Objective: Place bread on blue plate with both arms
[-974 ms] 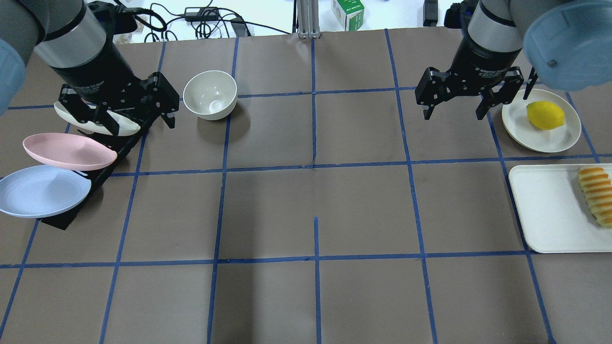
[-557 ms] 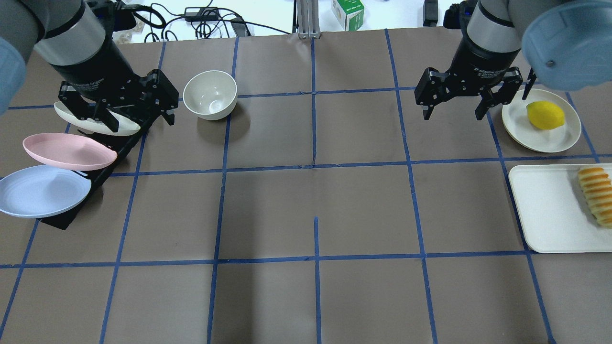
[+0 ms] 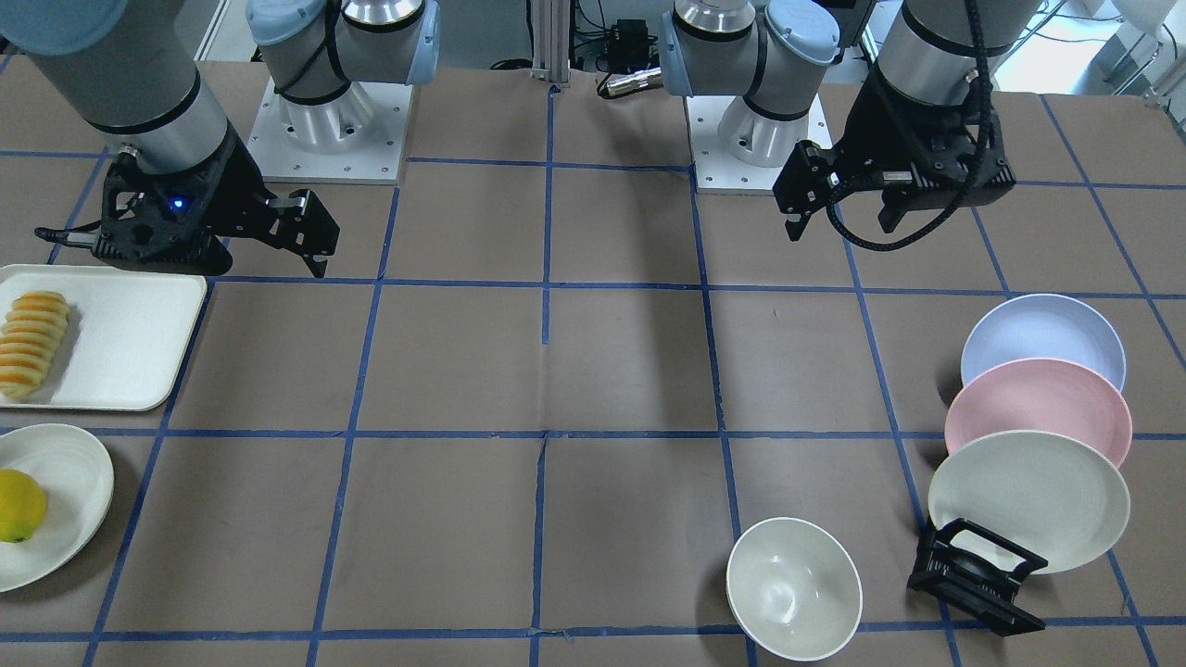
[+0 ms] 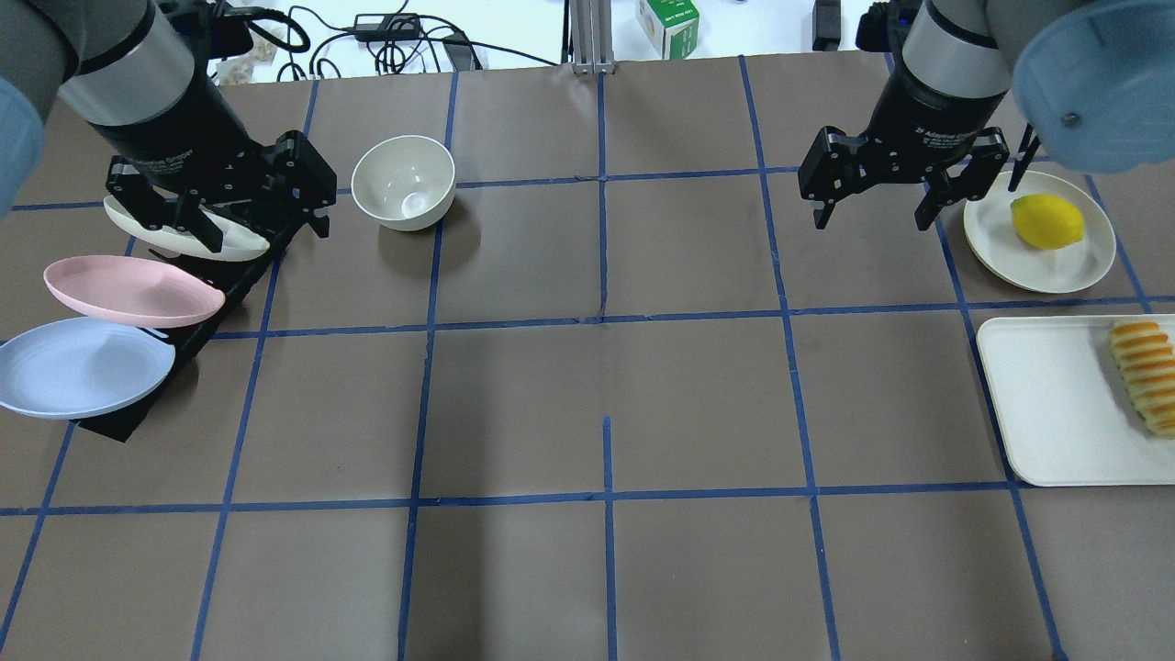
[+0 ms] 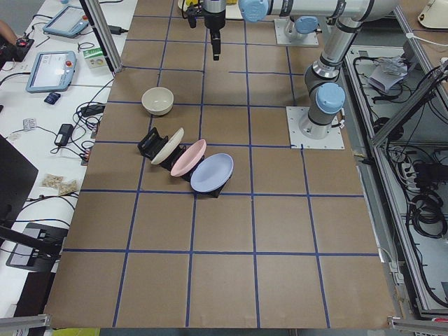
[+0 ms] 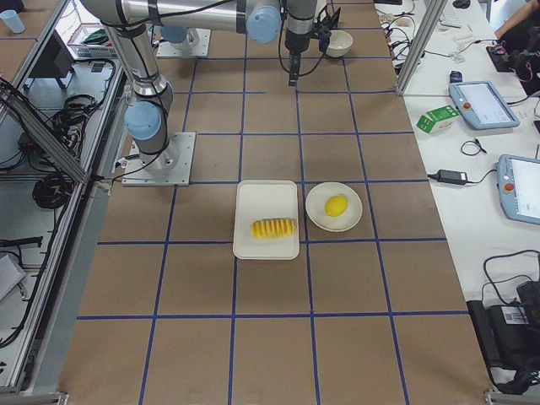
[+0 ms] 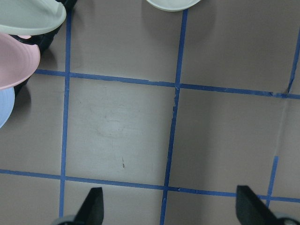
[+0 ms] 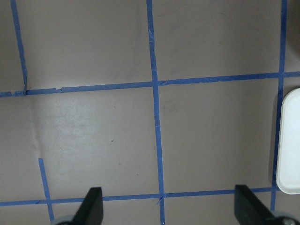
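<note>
The bread [image 4: 1143,372] lies on a white tray [image 4: 1046,404] at the right edge of the overhead view; it also shows in the front view [image 3: 32,343]. The blue plate [image 4: 78,367] leans in a black rack [image 4: 138,413] at the left, nearest me, and shows in the front view [image 3: 1042,338]. My left gripper [image 4: 266,234] is open and empty, above bare table to the right of the rack. My right gripper [image 4: 870,220] is open and empty, left of the lemon's plate and well away from the bread. Both wrist views show spread fingertips [image 7: 93,206] [image 8: 248,206] over bare table.
A pink plate [image 4: 133,291] stands in the rack between the blue and off-white ones. A white bowl [image 4: 404,181] sits right of the rack. A lemon [image 4: 1046,220] rests on an off-white plate [image 4: 1074,266] beyond the tray.
Both grippers have hardly moved, still open. Plates, bowl, lemon and bread have not moved.
</note>
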Tool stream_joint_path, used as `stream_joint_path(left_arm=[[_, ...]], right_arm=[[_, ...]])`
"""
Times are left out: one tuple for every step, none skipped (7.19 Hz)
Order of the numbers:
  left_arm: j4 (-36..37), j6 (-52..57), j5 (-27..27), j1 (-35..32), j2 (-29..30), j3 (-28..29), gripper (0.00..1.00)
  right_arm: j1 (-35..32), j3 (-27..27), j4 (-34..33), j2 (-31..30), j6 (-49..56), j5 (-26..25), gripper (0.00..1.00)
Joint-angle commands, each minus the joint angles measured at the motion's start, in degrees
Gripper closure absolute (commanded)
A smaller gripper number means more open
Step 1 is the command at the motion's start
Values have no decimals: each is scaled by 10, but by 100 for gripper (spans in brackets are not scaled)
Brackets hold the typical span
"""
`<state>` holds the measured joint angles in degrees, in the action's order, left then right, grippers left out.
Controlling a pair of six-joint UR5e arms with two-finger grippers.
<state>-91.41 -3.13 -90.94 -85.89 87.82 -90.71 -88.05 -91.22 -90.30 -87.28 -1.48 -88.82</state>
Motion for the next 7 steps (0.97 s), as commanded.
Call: stream_joint_path(left_arm=[[10, 2, -2, 46, 7, 4, 0], [24, 2, -2, 75, 9, 8, 0], [26, 2, -3, 104, 8, 8, 0], [25, 2, -1, 140, 9, 4, 0], [25, 2, -3, 173, 10, 4, 0], [25, 2, 0, 212, 10, 8, 0], [25, 36, -1, 242, 14, 7, 0]], right_arm=[[2, 7, 12, -2, -1, 5, 0], [2, 5, 1, -3, -2, 5, 0], [2, 4, -7, -2, -5, 5, 0], [2, 2, -9, -2, -12, 5, 0], [2, -3, -15, -1, -12, 1, 0], [2, -4, -14, 1, -5, -6, 0], [14, -4, -15, 3, 2, -7, 0]])
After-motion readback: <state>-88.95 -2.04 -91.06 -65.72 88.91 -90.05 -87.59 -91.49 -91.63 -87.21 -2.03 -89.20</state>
